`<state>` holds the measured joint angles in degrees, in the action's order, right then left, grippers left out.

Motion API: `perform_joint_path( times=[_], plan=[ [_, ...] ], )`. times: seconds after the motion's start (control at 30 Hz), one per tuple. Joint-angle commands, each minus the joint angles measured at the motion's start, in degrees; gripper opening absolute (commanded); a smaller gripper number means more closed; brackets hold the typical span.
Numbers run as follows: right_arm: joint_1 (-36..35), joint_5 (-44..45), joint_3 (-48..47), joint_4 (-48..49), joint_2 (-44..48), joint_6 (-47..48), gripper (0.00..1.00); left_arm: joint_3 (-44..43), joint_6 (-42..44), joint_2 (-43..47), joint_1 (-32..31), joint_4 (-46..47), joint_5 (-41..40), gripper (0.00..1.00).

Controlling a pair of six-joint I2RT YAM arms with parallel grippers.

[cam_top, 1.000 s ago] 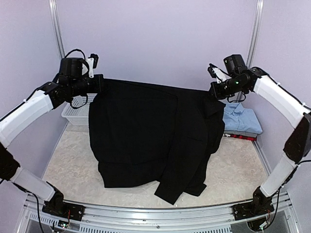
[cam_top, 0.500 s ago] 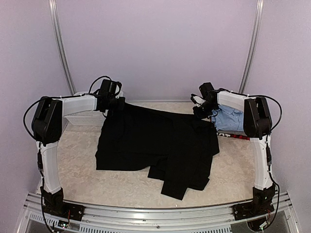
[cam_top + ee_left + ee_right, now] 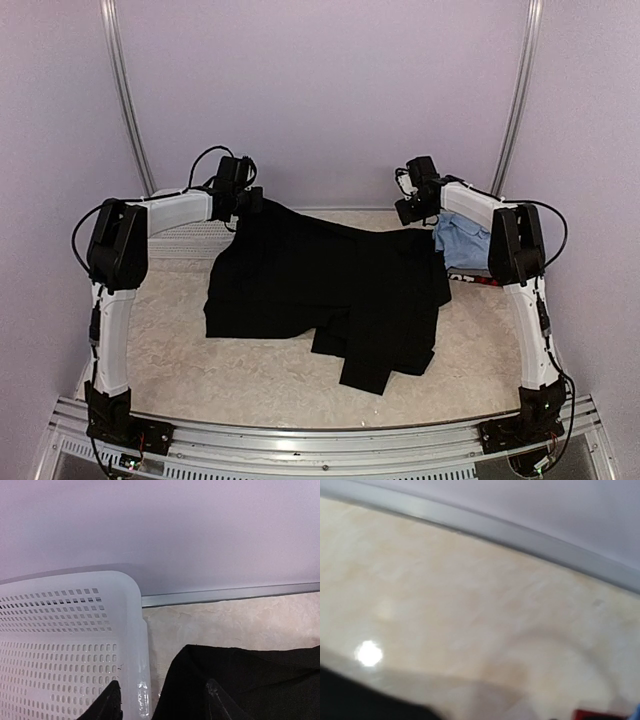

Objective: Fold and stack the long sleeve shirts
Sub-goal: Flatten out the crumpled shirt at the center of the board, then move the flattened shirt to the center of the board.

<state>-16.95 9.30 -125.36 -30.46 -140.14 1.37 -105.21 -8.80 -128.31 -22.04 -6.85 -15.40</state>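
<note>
The large black long sleeve shirt lies spread on the table, a sleeve bunched toward the near side. My left gripper hovers at its far left corner. In the left wrist view that gripper is open, its fingertips wide apart, with the black shirt's corner lying slack between and below them. My right gripper is at the shirt's far right corner; its fingers do not show in the blurred right wrist view, only a black edge. A folded light blue shirt rests on a red-and-black one.
A white mesh basket stands at the far left, close beside the left gripper and the basket wall fills the left of that wrist view. The back wall and its metal rail are just beyond both grippers.
Both arms swung the hanging black shirt down and away, laying it on the table. The left jaws have parted and the cloth corner lies slack.
</note>
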Motion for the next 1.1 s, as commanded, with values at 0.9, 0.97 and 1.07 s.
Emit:
perform_joint_path(
  times=[0.9, 0.97, 1.07],
  plan=[
    [-36.39, -12.11, 72.03, 3.30, 62.33, -12.45, 0.59, 68.92, -13.93, 57.86, -9.99, 18.00, 15.02, 0.98],
    [-38.82, -12.25, 73.38, 3.55, 62.34, -13.46, 0.59, 72.33, -15.38, 58.58, -11.64, 21.07, 15.05, 0.98],
    [-39.69, -10.07, 74.77, 4.08, 61.26, -17.24, 0.59, 73.87, -17.15, 56.30, -13.51, 22.99, 17.17, 0.98]
  ],
)
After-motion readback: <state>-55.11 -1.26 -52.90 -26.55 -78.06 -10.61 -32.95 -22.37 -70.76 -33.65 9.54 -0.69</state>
